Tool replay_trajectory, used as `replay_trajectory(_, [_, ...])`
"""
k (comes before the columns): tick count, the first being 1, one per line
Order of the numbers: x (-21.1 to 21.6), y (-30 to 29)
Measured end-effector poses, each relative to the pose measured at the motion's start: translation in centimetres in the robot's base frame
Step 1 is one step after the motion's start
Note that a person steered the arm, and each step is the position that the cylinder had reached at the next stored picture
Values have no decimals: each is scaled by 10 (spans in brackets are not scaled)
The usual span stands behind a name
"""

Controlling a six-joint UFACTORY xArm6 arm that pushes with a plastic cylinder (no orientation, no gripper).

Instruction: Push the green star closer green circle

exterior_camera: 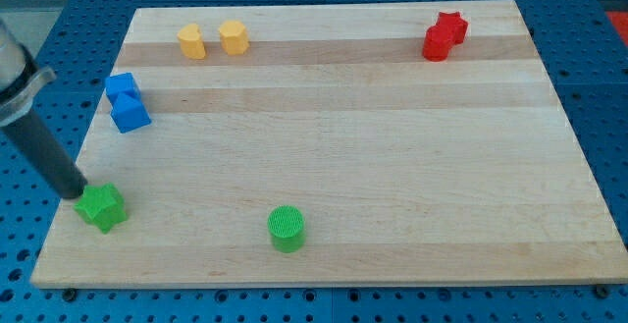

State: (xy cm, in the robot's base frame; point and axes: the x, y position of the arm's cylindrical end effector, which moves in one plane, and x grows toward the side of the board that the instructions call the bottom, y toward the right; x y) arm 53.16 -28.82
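The green star (103,207) lies near the board's lower left corner. The green circle (287,229) stands to its right, near the view's bottom edge of the board, well apart from the star. My tip (75,194) is at the end of the dark rod that comes in from the view's upper left. It sits right at the star's upper left side, touching or almost touching it.
Two blue blocks (126,102) sit together at the left edge, above the star. A yellow heart (191,41) and a yellow hexagon (234,37) are at the top left. Two red blocks (444,36) are at the top right. The wooden board (392,166) lies on a blue perforated table.
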Motion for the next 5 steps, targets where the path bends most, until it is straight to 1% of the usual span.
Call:
replay_trajectory(1, [14, 39])
replay_trajectory(2, [16, 114])
replay_trajectory(4, [47, 73])
replay_trajectory(5, [44, 125])
